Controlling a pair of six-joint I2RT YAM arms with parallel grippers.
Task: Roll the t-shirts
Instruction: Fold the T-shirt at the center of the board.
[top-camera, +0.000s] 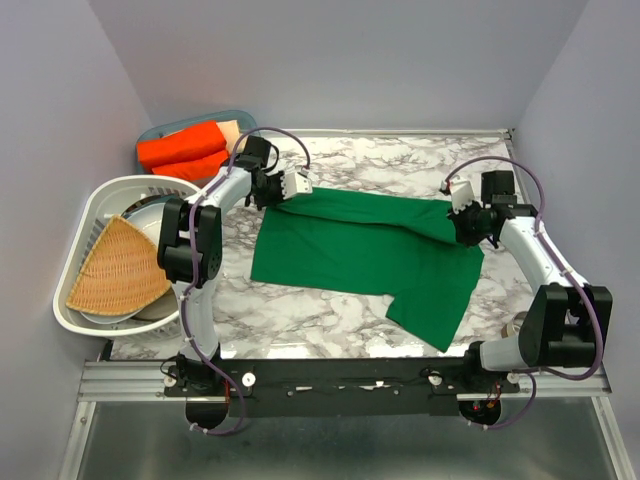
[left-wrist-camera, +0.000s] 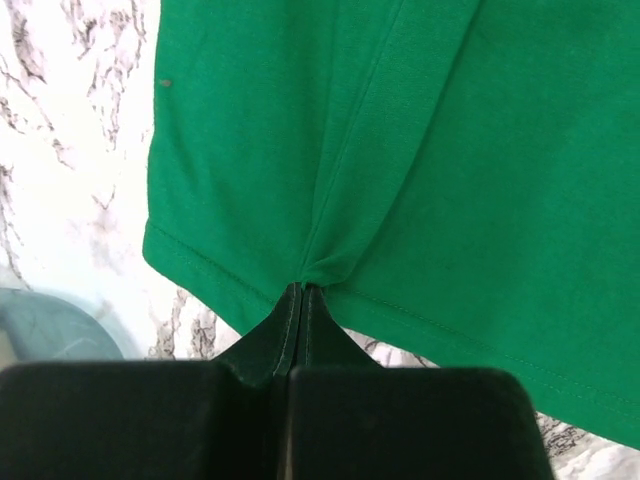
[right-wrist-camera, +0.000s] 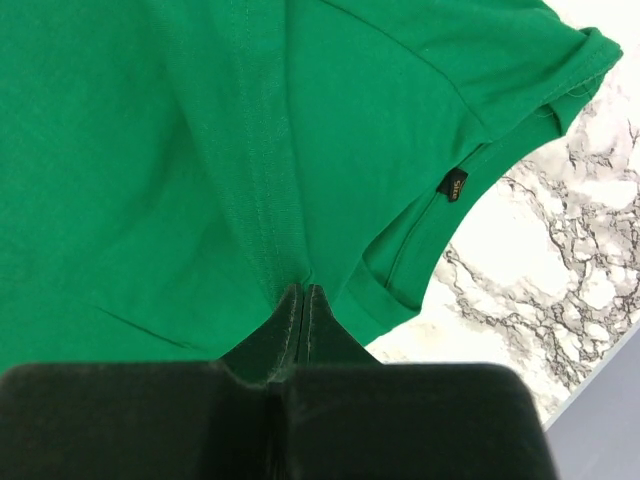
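T-shirt (top-camera: 350, 255), plain green, lies spread across the middle of the marble table (top-camera: 400, 160), one sleeve trailing toward the lower right. Left gripper (top-camera: 298, 188) is clamped on a pinch of its upper-left edge. Right gripper (top-camera: 466, 222) is clamped likewise on its upper-right edge. White basket (top-camera: 110, 190) sits at far left.

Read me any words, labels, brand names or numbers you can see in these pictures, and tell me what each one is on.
Small black label with gold lettering, sewn at a hem of the green t-shirt, seen in the right wrist view: too small to read.
No other writing, number or sign shows in any of the three views.
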